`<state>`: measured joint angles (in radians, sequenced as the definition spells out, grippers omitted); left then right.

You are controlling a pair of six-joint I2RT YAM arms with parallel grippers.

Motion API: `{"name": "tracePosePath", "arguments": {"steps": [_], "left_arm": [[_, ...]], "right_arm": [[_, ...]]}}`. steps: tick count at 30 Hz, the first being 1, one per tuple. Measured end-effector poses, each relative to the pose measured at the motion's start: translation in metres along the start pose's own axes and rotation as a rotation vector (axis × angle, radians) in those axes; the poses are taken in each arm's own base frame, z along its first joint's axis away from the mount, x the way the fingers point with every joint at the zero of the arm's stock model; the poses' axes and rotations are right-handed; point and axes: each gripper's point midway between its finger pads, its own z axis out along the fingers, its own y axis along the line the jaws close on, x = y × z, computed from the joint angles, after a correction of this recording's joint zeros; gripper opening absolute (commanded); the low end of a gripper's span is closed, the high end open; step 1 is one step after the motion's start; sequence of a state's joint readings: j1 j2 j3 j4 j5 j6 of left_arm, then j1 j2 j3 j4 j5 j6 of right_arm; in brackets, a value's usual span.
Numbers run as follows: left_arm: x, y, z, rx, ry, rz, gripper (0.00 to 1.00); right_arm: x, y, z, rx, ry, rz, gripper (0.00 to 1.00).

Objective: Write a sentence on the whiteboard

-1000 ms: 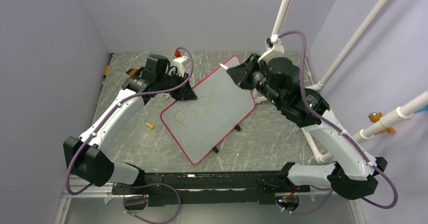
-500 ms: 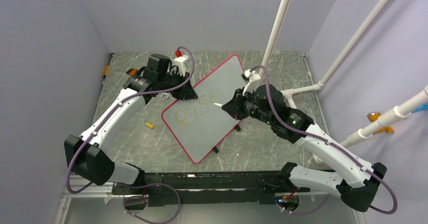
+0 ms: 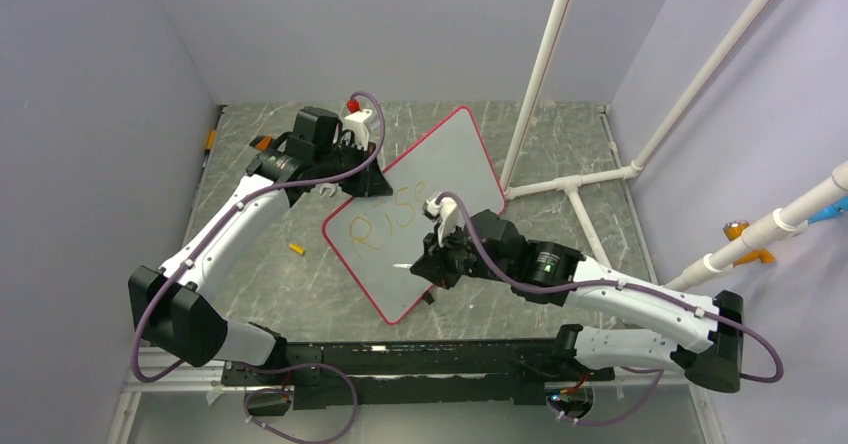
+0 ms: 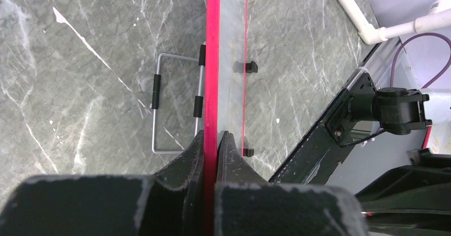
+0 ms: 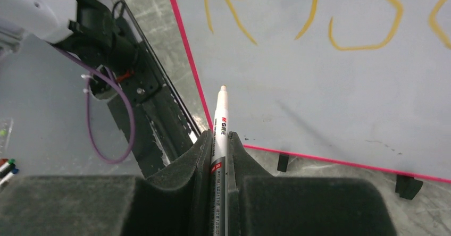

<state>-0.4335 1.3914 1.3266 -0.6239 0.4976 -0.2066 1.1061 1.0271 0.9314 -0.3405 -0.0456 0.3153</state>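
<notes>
Shows the whiteboard (image 3: 455, 159) set cornerwise on the grey-veined counter (image 3: 560, 154), with a thin red-pink rim all round and small black clips (image 3: 428, 296) along its near right edge. Shows that it stands propped, not flat. Carries the sentence (image 3: 390, 219) only as far as one word, "Rise", in thin, wobbly orange-yellow strokes toward the whiteboard's left corner; leaves the surface below that word bare.

Catches the left pincer (image 3: 347, 186) clenched on the whiteboard's far left edge. From the left wrist, looks along the board edge-on, with both fingers (image 4: 198, 145) pressed against the red rim (image 4: 213, 60), one on either side. Takes in a bent wire loop (image 4: 157, 108) with black sleeves just beside that rim, on the side away from the clips.

Finds the right pincer (image 3: 420, 264) above the whiteboard's near corner, grasping a slim white marker (image 3: 403, 265) by its barrel. From the right wrist, has the marker's pale tip pointing at blank board just inside the near left rim, below the "R"; cannot tell whether tip and surface are touching.

Also takes in a small yellow piece (image 3: 296, 248) lying on the counter just off the whiteboard's left corner, apart from the rim, and white pipes (image 3: 540, 74) rising beyond the whiteboard's far right edge.
</notes>
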Motion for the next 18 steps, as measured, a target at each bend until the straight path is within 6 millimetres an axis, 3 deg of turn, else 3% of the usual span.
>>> {"name": "tracePosePath", "arguments": {"steps": [7,18], "left_arm": [[0.000,0.000,0.000,-0.001,-0.001,-0.002,0.00],[0.000,0.000,0.000,0.001,-0.001,-0.002,0.00]], "right_arm": [[0.035,0.012,0.017,0.020,0.061,-0.058,0.00],[0.058,0.015,0.044,0.119,0.056,-0.092,0.00]]}}
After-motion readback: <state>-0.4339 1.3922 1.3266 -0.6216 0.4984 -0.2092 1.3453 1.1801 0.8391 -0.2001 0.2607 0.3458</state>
